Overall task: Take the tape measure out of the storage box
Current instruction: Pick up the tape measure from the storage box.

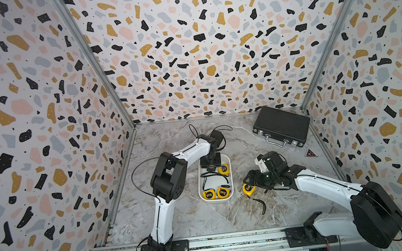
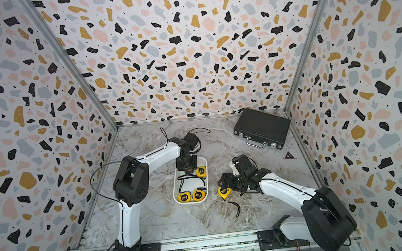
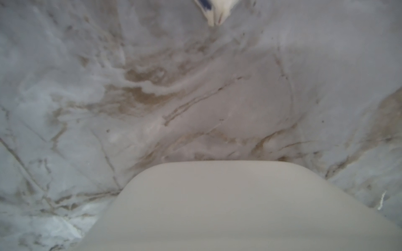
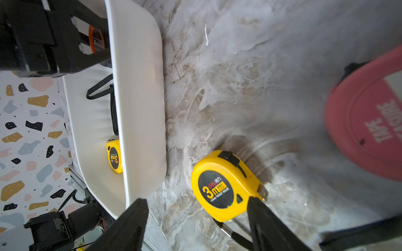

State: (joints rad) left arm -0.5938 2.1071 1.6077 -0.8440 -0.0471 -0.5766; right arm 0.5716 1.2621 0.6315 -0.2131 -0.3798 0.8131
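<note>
The white storage box point(image 1: 199, 184) point(image 2: 207, 181) stands mid-table and holds three yellow tape measures: two at its near end point(image 1: 208, 194) point(image 1: 223, 192), one by its right wall point(image 1: 223, 168). My left gripper point(image 1: 210, 166) point(image 2: 186, 168) points down into the far end. In the right wrist view it point(image 4: 95, 43) is shut on an orange-rimmed tape measure point(image 4: 96, 38). Another yellow tape measure point(image 1: 248, 189) point(image 4: 221, 187) lies on the table right of the box. My right gripper point(image 1: 248, 182) point(image 4: 196, 202) stands open around it, one fingertip at its corner. The left wrist view shows only the box wall point(image 3: 217, 206), the marble table and the tip of a white and blue thing at the top edge.
A closed black briefcase point(image 1: 281, 126) lies at the back right, with a small red triangle sticker point(image 1: 310, 153) in front of it. A red tape measure point(image 4: 369, 113) sits on the table close under my right wrist. The yellow tape measure's black strap point(image 1: 260, 204) trails toward the front.
</note>
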